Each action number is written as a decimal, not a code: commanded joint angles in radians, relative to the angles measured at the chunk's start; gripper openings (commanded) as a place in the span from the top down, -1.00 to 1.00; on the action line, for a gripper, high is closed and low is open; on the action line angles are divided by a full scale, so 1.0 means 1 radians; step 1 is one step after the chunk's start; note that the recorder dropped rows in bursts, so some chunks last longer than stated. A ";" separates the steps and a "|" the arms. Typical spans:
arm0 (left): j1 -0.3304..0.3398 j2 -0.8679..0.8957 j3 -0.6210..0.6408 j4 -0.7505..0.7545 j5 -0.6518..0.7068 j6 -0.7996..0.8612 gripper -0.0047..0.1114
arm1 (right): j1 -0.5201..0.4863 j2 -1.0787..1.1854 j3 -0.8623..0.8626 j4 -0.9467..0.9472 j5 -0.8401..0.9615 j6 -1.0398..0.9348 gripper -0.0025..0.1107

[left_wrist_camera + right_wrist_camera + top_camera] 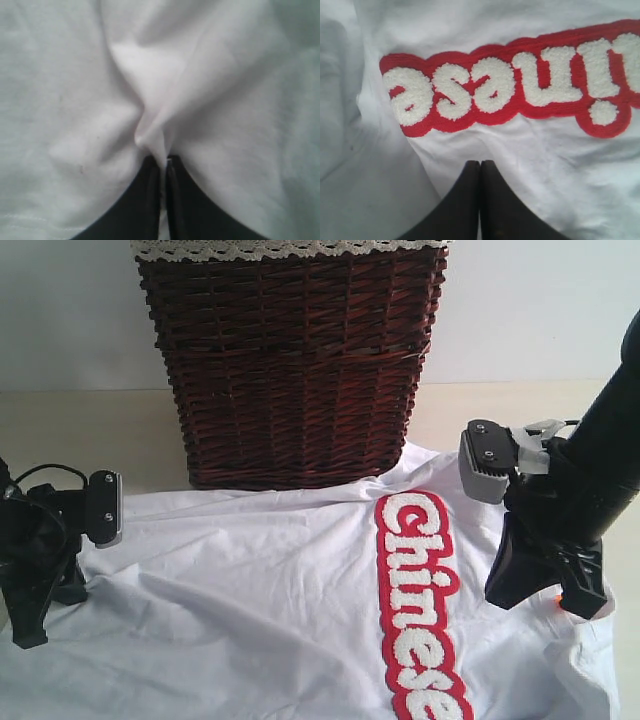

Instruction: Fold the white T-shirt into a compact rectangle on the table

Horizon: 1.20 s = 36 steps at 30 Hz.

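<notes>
The white T-shirt (pixel 250 600) lies spread across the table (pixel 60 430), its red-and-white "Chinese" lettering (pixel 415 600) running down the right half. My left gripper (pixel 30 635) stands at the shirt's left edge. In the left wrist view it (pixel 164 161) is shut on a raised pinch of the shirt's white fabric (pixel 150 75). My right gripper (pixel 530 595) is over the shirt's right side, beside the lettering. In the right wrist view it (pixel 480 163) is shut, tips above the cloth (pixel 545 165) just below the lettering (pixel 510 85), with no fabric visible between the jaws.
A tall dark-brown wicker basket (pixel 290 370) with a lace-trimmed liner (pixel 290 248) stands just behind the shirt's top edge, in front of the pale wall. Bare table shows on both sides of the basket.
</notes>
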 commanded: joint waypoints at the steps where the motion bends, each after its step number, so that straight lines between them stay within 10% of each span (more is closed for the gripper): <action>1: 0.002 -0.009 0.004 -0.023 -0.007 -0.008 0.92 | -0.004 -0.010 -0.004 0.008 0.011 0.026 0.96; 13: 0.002 -0.009 0.004 -0.023 -0.010 -0.008 0.92 | -0.004 -0.010 -0.004 -0.096 0.031 0.179 0.78; 25: 0.002 -0.009 0.004 -0.027 -0.022 -0.008 0.92 | -0.004 -0.010 -0.004 -0.228 -0.034 0.262 -0.59; 36: 0.002 -0.007 0.004 -0.027 -0.028 -0.008 0.92 | -0.004 -0.008 -0.004 -0.133 -0.107 0.243 -0.64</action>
